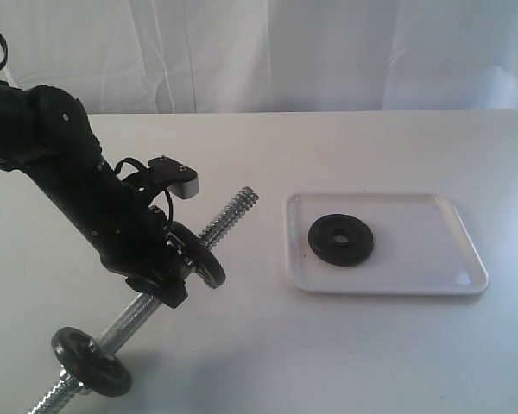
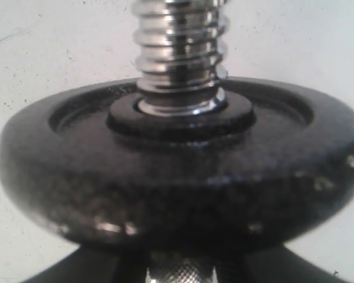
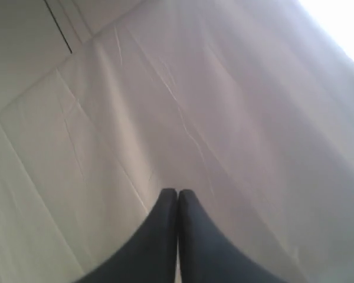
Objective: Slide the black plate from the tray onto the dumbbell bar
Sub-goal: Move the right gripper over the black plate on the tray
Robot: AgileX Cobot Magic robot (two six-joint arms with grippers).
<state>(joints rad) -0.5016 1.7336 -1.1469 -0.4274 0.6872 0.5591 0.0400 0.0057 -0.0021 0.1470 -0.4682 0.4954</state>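
Observation:
The black plate (image 1: 341,239) lies flat in the white tray (image 1: 449,259) on the right of the table. My left gripper (image 1: 186,259) is shut on the middle of the dumbbell bar (image 1: 229,216) and holds it tilted, its bare threaded end pointing up towards the tray. Two small black discs sit on the bar, one (image 1: 205,259) right by the jaws and one (image 1: 91,362) near the low end. The left wrist view is filled by the near disc (image 2: 177,177), with the threaded end (image 2: 180,47) beyond it and the left gripper (image 2: 183,274) on the knurled bar. My right gripper (image 3: 177,197) is shut, empty, facing white cloth.
A white curtain (image 1: 285,52) hangs behind the white table (image 1: 371,345). The left arm (image 1: 60,155) reaches in from the upper left. The right arm is out of the exterior view.

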